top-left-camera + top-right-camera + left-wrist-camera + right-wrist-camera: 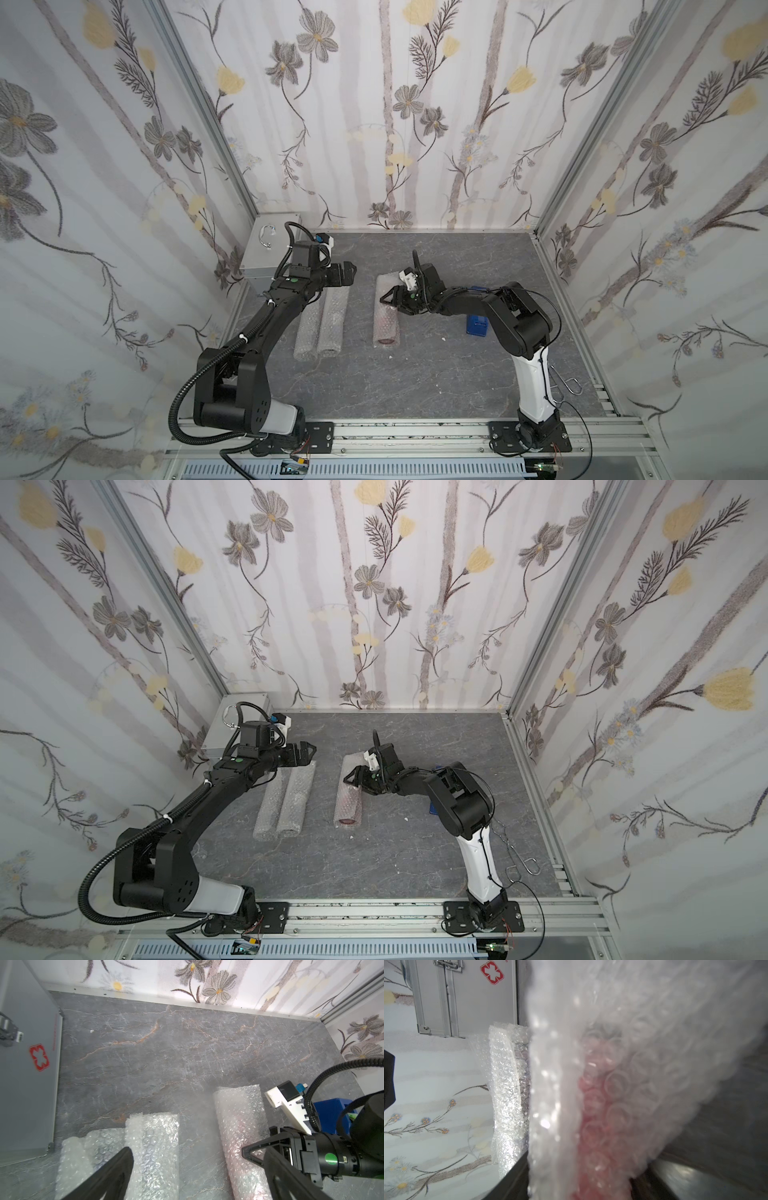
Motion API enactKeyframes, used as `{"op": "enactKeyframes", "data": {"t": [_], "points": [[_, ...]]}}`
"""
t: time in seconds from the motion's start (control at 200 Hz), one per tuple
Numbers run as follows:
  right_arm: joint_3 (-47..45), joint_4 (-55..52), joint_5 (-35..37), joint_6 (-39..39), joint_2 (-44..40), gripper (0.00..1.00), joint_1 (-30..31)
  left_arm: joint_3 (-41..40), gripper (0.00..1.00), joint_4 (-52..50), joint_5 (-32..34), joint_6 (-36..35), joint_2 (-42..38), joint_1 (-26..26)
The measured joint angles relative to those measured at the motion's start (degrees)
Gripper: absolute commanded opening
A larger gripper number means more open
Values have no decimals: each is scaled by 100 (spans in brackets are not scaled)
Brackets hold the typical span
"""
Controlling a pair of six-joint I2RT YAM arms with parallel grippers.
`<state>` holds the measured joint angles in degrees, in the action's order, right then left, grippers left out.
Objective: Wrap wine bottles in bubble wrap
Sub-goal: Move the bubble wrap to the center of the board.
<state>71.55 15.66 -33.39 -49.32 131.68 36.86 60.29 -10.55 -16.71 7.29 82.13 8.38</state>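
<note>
Both top views: right arm elbow-bent, right tool (385, 303) low, astride pink-tinted bubble wrap roll (387, 326) on table (415, 374), whether clamped cannot tell; left arm outstretched, left tool (354, 273) spread wide, empty, near two dimpled rolls (332, 320)

Grey marble-patterned counter (415, 374), seen in both top views. A bubble wrap roll (308, 328) and a second roll (332, 322) lay touching, side by side, left of centre. A third roll (387, 320), with a red-pink wine bottle (386, 341) showing at its near end, lay apart near the centre. A blue tape dispenser (476, 325) stood at right, partly hidden. A silver metal case (266, 245) occupied the far left corner. A bent wire hook (567, 384) lay by the right edge.
</note>
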Motion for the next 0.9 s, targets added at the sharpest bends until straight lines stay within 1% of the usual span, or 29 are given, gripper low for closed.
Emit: {"op": "enactKeyframes", "data": {"t": [0.15,0.245,0.445,0.59,0.655,0.745,0.824,0.899], "points": [[-238,468,-63,-275,4,58,332,-79,100,105,17,-2,-79,-219],[-435,876,-92,-599,2,56,529,-142,100,142,20,-4,-114,-304],[-575,1762,9,-1362,203,57,892,-269,100,223,26,-87,-162,-415],[-706,2238,129,-1858,254,60,988,-389,100,352,61,-111,-219,-481],[-723,2260,216,-1961,229,64,1012,-466,100,431,83,-133,-251,-516],[-868,2181,479,-2009,35,78,1021,-601,100,496,190,-170,-302,-579],[-1093,2092,658,-1980,-271,88,944,-748,100,581,323,-219,-350,-660],[-1298,1864,955,-1784,-667,93,833,-876,100,693,549,-225,-376,-741]]}}
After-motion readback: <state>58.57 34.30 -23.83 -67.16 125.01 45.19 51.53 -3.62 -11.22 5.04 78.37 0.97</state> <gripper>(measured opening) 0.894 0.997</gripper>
